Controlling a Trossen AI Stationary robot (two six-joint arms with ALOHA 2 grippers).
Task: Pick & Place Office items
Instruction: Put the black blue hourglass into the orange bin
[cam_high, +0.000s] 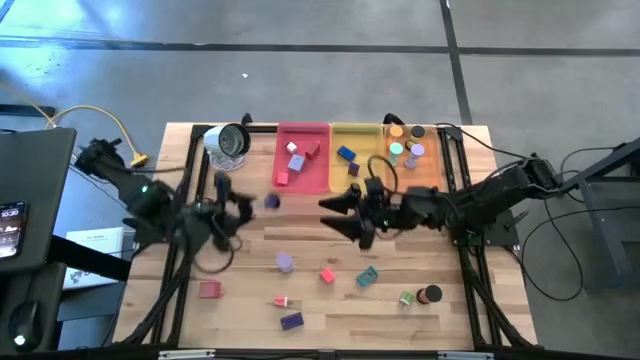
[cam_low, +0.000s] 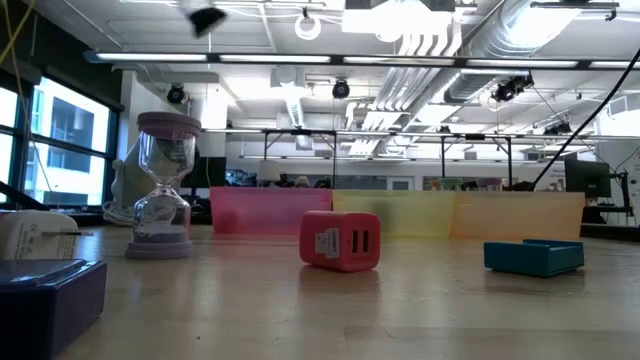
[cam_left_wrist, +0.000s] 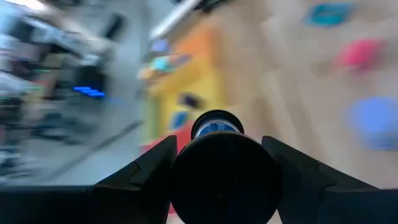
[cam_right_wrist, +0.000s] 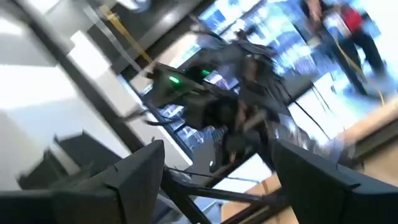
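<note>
My left gripper (cam_high: 243, 205) hangs over the table's left half, near the pink tray (cam_high: 303, 160), shut on a dark round item (cam_left_wrist: 224, 177) with a bluish far end (cam_left_wrist: 216, 126). My right gripper (cam_high: 338, 215) is open over the middle of the table with nothing between its fingers (cam_right_wrist: 217, 171). Loose items lie on the near half of the wood: a red block (cam_high: 209, 290), a lavender cylinder (cam_high: 285, 262), another red block (cam_high: 327, 275), a teal block (cam_high: 367, 277), a purple block (cam_high: 291, 321) and a black disc (cam_high: 432, 295). My left gripper pinches the dark round item between its two fingers (cam_left_wrist: 146, 171), one on each of its sides (cam_left_wrist: 181, 168). The item's bluish end sticks out beyond the fingertips. It is lifted clear of the table.
Pink, yellow (cam_high: 352, 155) and orange (cam_high: 412, 150) trays stand side by side at the far edge, each holding small pieces. A silver-and-white round object (cam_high: 228, 142) sits left of the pink tray. Black frame rails run along both sides of the table.
</note>
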